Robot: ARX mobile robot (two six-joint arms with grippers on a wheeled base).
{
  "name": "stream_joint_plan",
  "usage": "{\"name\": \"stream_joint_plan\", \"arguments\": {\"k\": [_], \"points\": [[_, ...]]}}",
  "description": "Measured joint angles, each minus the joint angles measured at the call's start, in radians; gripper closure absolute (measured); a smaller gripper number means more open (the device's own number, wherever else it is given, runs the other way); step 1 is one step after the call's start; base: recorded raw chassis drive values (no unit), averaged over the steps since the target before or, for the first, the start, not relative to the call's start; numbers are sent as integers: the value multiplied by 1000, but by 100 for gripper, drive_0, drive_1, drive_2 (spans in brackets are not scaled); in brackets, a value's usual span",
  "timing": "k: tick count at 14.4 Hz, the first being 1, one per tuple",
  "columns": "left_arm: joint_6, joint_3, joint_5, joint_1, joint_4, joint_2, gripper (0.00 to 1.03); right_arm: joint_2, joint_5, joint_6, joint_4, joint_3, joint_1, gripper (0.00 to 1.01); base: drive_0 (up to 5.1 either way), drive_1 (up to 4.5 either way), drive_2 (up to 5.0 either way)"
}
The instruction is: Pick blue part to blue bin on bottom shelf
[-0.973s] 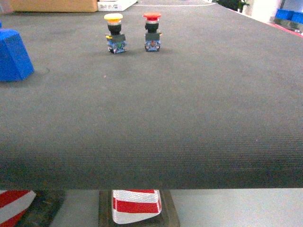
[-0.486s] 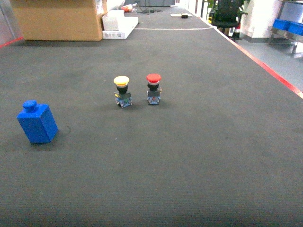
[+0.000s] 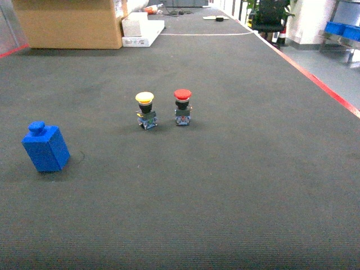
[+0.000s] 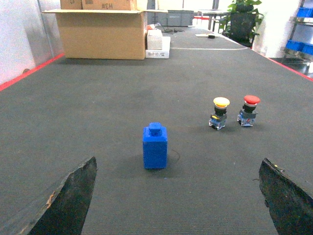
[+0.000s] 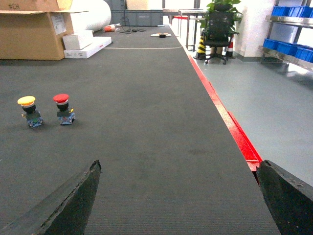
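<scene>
The blue part (image 3: 45, 147), a small block with a knob on top, stands upright at the left of the dark mat. In the left wrist view the blue part (image 4: 155, 146) is ahead of my left gripper (image 4: 178, 160) and slightly left of its centre. That gripper is open and holds nothing. My right gripper (image 5: 179, 163) is also open and empty, over bare mat near the red edge (image 5: 230, 125). Blue bins (image 5: 284, 48) sit on a steel rack far off to the right. I cannot tell which level is the bottom shelf. Neither gripper shows in the head view.
A yellow push-button (image 3: 145, 109) and a red push-button (image 3: 182, 106) stand side by side mid-mat, right of the blue part. A cardboard box (image 3: 67, 23) and white boxes (image 3: 142, 27) lie at the far end. A black chair (image 5: 217, 29) and grey floor are beyond the red edge.
The head view has swung up from the mat's near edge to look along the mat. The blue part and both buttons stay where they were.
</scene>
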Motion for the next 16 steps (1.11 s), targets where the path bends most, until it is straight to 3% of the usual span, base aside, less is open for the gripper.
{"name": "stream_joint_plan", "arguments": {"k": [1,2,3,4,5,7,8,10,11,13,16], "points": [[0,0,0,0,0,0,5,0,0,0,0,0,0,3,0,0,0],[-13,8,-40,-14,-40,9,5,0,0,0,0,0,0,3,0,0,0],[-79,70,-264,-123,-175,119,5,0,2,0,-1,0,0,3,0,0,0],[-108,82,-379,-166,-157,196,5,0,-1,0,0,0,0,3,0,0,0],[-133,82,-467,-154,-142,223,5,0,2,0,0,0,-1,3,0,0,0],[-141,92,-453,-130,-56,274,5,0,0,0,0,0,0,3,0,0,0],[-151,94,-401,-114,-10,320,5,0,0,0,0,0,0,3,0,0,0],[-148,123,-275,-64,272,562,5,0,0,0,0,0,0,3,0,0,0],[-126,163,-221,-41,441,746,5,0,0,0,0,0,0,3,0,0,0],[-107,266,-152,-29,673,1078,5,0,0,0,0,0,0,3,0,0,0],[-84,384,-78,-20,798,1405,5,0,0,0,0,0,0,3,0,0,0]]}}
